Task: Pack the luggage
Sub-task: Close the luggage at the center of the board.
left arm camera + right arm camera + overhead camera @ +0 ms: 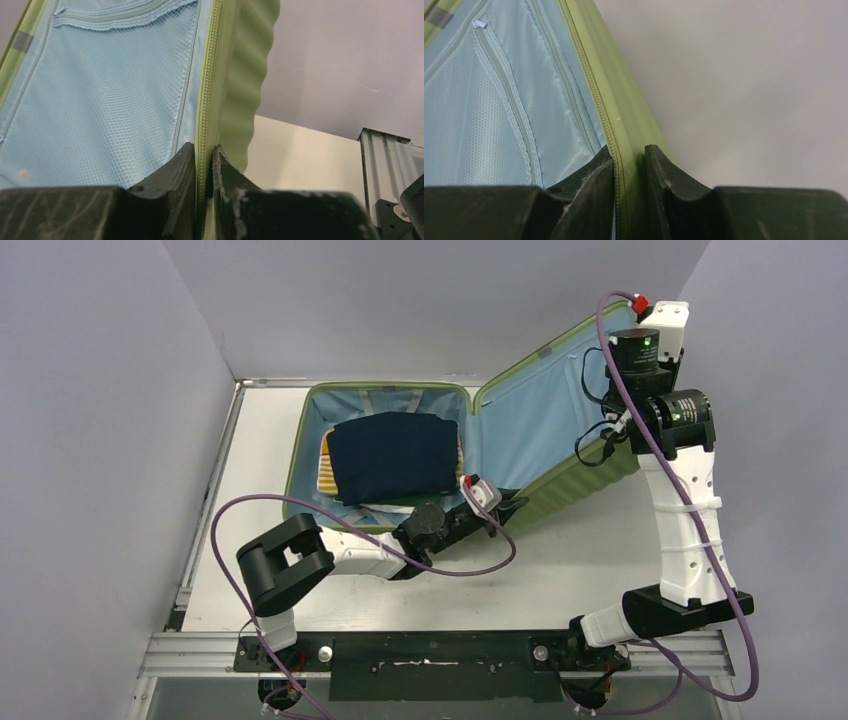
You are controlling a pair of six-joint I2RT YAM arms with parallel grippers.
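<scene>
The light-green luggage (300, 440) lies open at the back of the table. Its base holds a folded navy garment (392, 455) over a yellow-striped one (326, 472). The lid (545, 405), lined in light blue, is raised and tilts to the right. My left gripper (510, 505) is shut on the lid's near rim; in the left wrist view (205, 152) its jaws pinch the zipper edge (203, 100). My right gripper (612, 425) is shut on the lid's far right rim; the right wrist view (629, 155) shows the zipper edge (594, 90) between its jaws.
Grey walls close in the table at the left, back and right. A purple cable (330, 530) loops from the left arm over the table in front of the suitcase. An aluminium rail (440, 650) runs along the near edge.
</scene>
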